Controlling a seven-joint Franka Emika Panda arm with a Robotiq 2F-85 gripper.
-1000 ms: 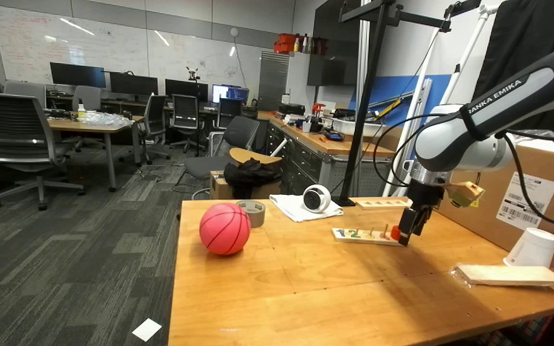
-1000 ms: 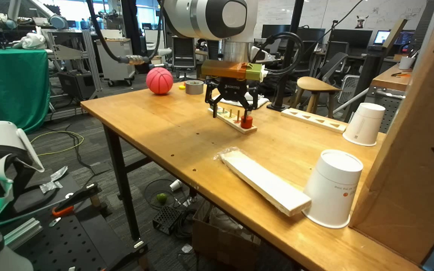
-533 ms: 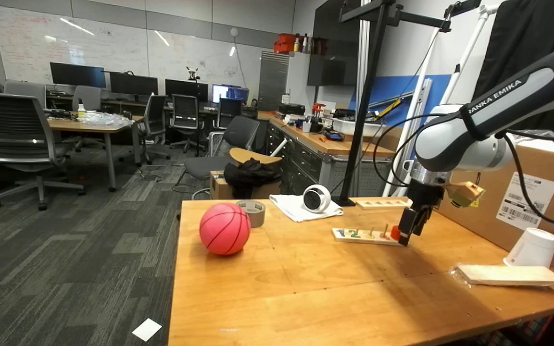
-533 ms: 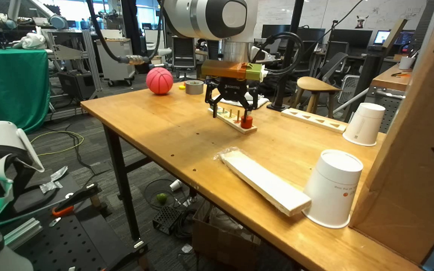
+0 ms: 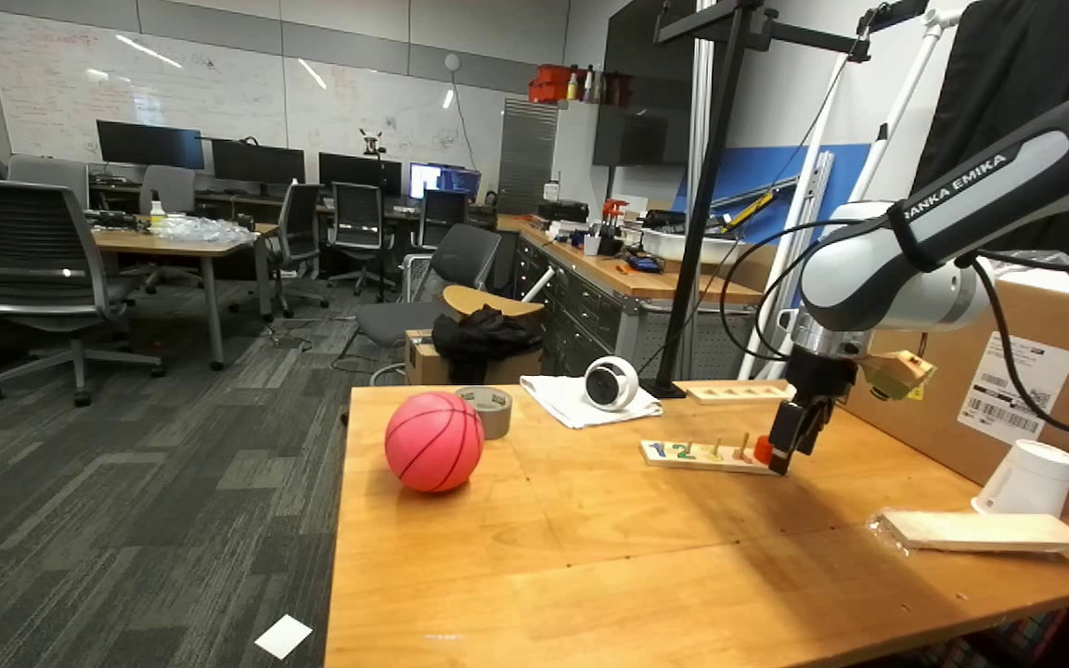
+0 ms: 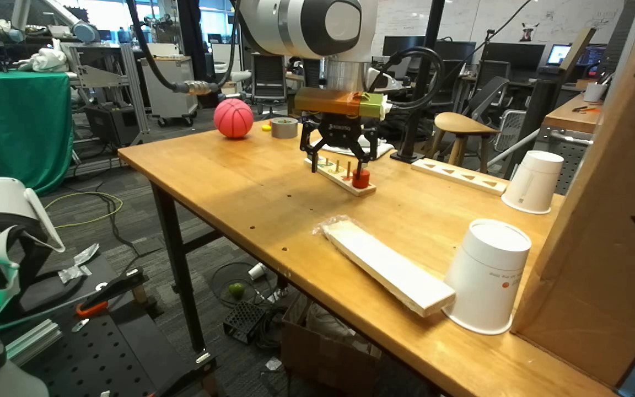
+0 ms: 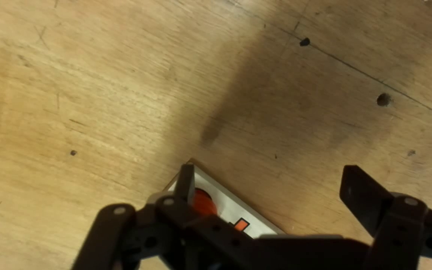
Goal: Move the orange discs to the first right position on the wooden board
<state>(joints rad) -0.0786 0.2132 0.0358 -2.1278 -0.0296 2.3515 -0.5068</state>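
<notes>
The pale wooden board (image 5: 703, 461) carries painted numbers and upright pegs. It lies flat on the table in both exterior views (image 6: 345, 185). An orange-red round stack (image 5: 764, 449), apparently the orange discs, stands at its right end; separate discs cannot be made out. It also shows in an exterior view (image 6: 361, 179) and in the wrist view (image 7: 204, 204), partly hidden by a finger. My gripper (image 6: 337, 169) is open just above the board's right end, its fingers wide apart in the wrist view (image 7: 270, 168). One finger overlaps the stack; I cannot tell whether they touch.
A red ball (image 5: 434, 442) and a tape roll (image 5: 486, 412) stand at the far end, a small yellow piece (image 6: 266, 128) beside them. A board with triangular holes (image 6: 458, 176), a wrapped wooden block (image 6: 389, 267), paper cups (image 6: 488, 275) and a big box (image 5: 989, 371) also stand on the table.
</notes>
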